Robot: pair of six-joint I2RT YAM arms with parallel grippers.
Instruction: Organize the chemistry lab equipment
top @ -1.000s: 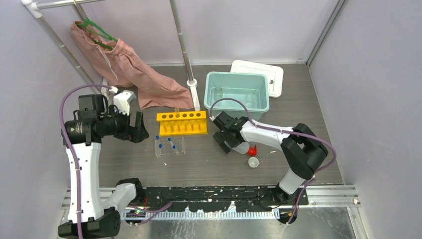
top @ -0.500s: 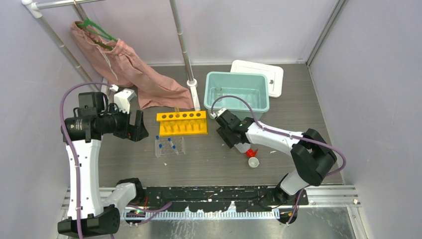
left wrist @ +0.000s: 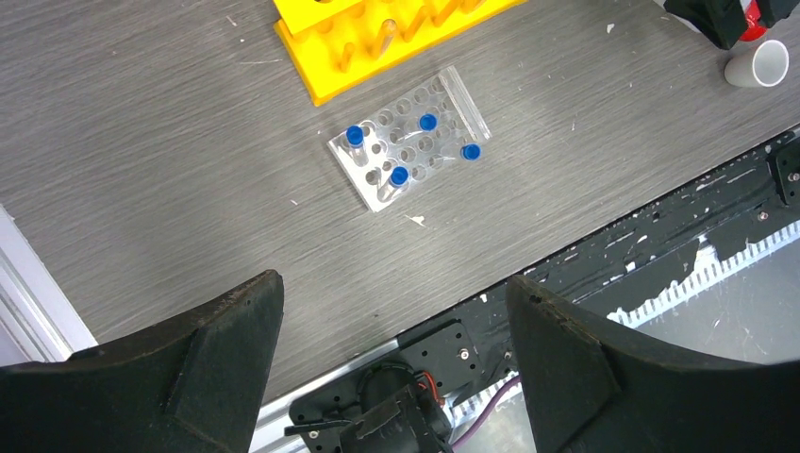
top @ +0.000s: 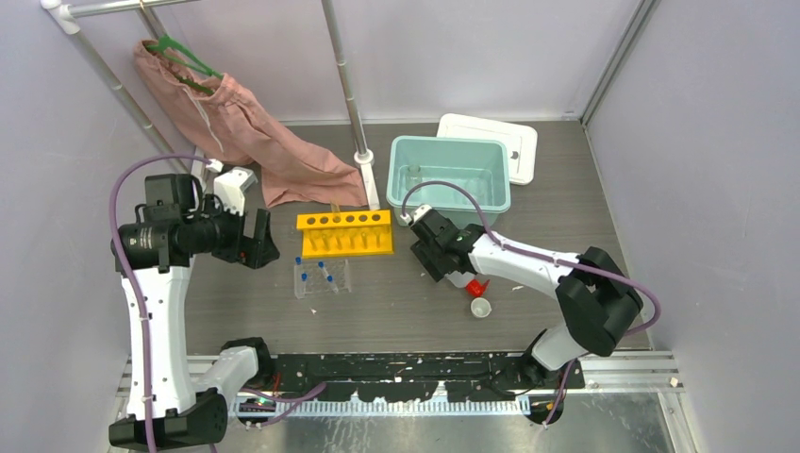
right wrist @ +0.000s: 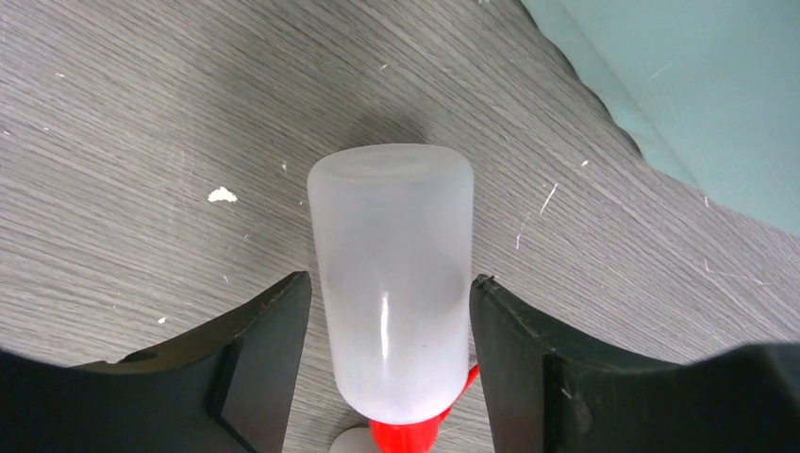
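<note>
Grip noted: the right claw is still closing on the white squeeze bottle, one finger at each side of its body. The bottle's long axis runs in line with the claw. Its flat base points away from the wrist, and its red nozzle points back under the wrist, toward the near-right of the desk. The teal bin lies just beyond the bottle's base, on the far side, so any placing there would carry the bottle base-first. The right arm is plainly the nearer arm.

The left claw is released and holds nothing. It hangs well apart on the left, above the clear well tray and near the yellow tube rack.

Limits of view:
- The nozzle tip is cut off at the bottom edge of the right wrist view.
- From above, the claw covers most of the bottle body.
- Whether the bottle rests on the desk or is raised off it cannot be told.
- The tiny white cup stands just beside the nozzle; contact cannot be judged.
- The bin's contents are faint and unclear.
</note>
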